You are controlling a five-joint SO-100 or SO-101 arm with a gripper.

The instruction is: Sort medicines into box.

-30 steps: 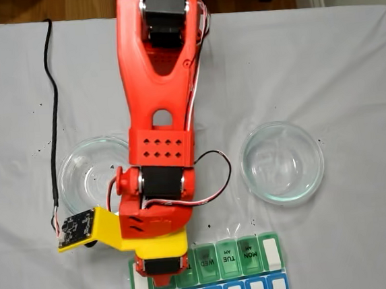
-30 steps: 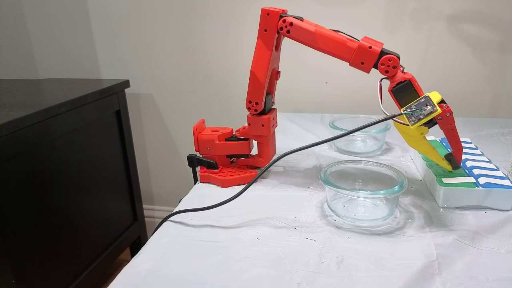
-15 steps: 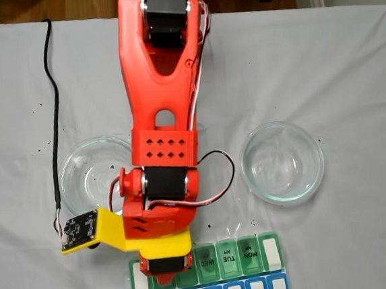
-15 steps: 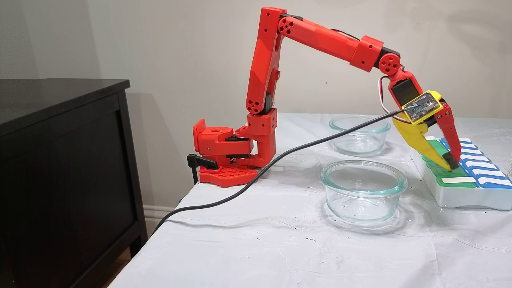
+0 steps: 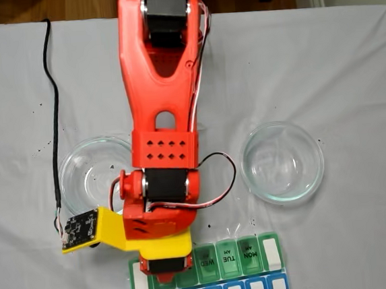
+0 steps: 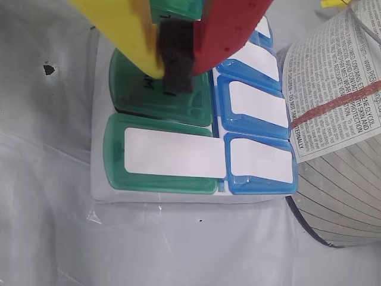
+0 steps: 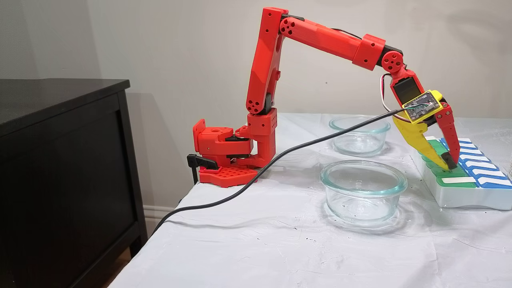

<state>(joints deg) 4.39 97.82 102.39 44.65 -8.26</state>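
The box (image 6: 119, 155) is a flat pill organiser with a row of green lids and a row of blue lids; all lids in view are down. It lies at the near table edge in a fixed view (image 5: 230, 259) and at the far right in a fixed view (image 7: 460, 194). My gripper (image 6: 175, 77), with one yellow and one red finger, is shut, its black pads pressed together with nothing between them. Its tips (image 7: 450, 163) point down onto the second green lid from the box's end; I cannot tell whether they touch. The medicines are out of view.
Two clear glass dishes stand between the arm's base and the box, one at left (image 5: 81, 174) and one at right (image 5: 282, 162). A black cable (image 5: 52, 96) runs across the cloth. A cylinder with a printed label (image 6: 333, 89) stands beside the blue row.
The wrist has risen a little and the fingertips have drifted slightly toward the arm's base over the same green lid. The gripper stays shut.
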